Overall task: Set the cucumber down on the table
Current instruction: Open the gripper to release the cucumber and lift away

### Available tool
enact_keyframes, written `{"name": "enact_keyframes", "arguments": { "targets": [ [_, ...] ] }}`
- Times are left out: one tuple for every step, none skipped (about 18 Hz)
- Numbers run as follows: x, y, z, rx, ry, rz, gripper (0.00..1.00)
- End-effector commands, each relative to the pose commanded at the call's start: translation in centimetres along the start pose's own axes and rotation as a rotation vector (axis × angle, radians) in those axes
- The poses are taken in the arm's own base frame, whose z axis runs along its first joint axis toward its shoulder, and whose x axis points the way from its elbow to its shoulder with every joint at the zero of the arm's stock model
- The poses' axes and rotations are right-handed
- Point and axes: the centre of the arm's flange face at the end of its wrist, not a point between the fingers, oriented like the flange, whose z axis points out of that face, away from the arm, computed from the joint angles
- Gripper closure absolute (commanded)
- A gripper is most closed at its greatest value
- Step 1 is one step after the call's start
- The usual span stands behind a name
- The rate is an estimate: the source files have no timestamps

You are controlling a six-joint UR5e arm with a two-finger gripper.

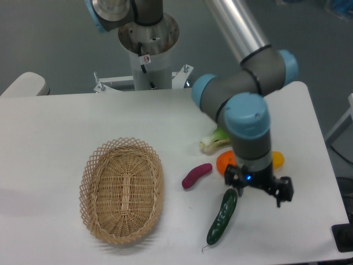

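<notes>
cucumber (222,217) on table (55,127) between eggplant (196,175) and spread, empty claw (258,187).

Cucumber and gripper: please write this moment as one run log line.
cucumber: lying on table, released | gripper: open, above cucumber's upper end, not touching | basket: empty | placement: looks done

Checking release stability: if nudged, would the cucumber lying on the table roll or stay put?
The cucumber looks round and elongated, so a sideways nudge would probably roll it. Its slight curve and bumpy skin may limit that. It likely stays stiff, lying flat on the table.
</notes>
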Motion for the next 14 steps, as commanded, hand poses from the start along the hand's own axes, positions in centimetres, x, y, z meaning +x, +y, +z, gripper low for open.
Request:
{"name": "enact_keyframes", "arguments": {
  "targets": [
    [-0.5,1.5,-0.6,-0.011,0.016,0.046,0.00],
    [-0.9,2.9,-1.0,-0.021,0.032,0.105,0.00],
    [-1.5,4.7,-1.4,-0.028,0.042,0.156,0.00],
    [-1.9,6.1,-1.6,-0.033,0.053,0.210,0.00],
    [-2.1,7.2,-1.4,-0.034,0.072,0.256,0.00],
    [-2.5,8.2,-2.0,-0.030,0.076,0.286,0.00],
    [-2.7,9.3,-2.5,-0.021,0.081,0.308,0.00],
    [-2.9,10.2,-2.4,-0.008,0.094,0.330,0.00],
    [-3.2,11.2,-2.2,0.010,0.103,0.351,0.00],
    [-3.3,11.8,-2.0,0.026,0.106,0.382,0.00],
    [-3.3,11.9,-2.0,0.032,0.107,0.407,0.00],
    [-3.3,12.0,-2.3,0.034,0.102,0.415,0.00],
    [-3.3,12.0,-2.8,0.035,0.095,0.415,0.00],
    [-3.3,12.0,-2.8,0.038,0.094,0.415,0.00]
  ]
}}
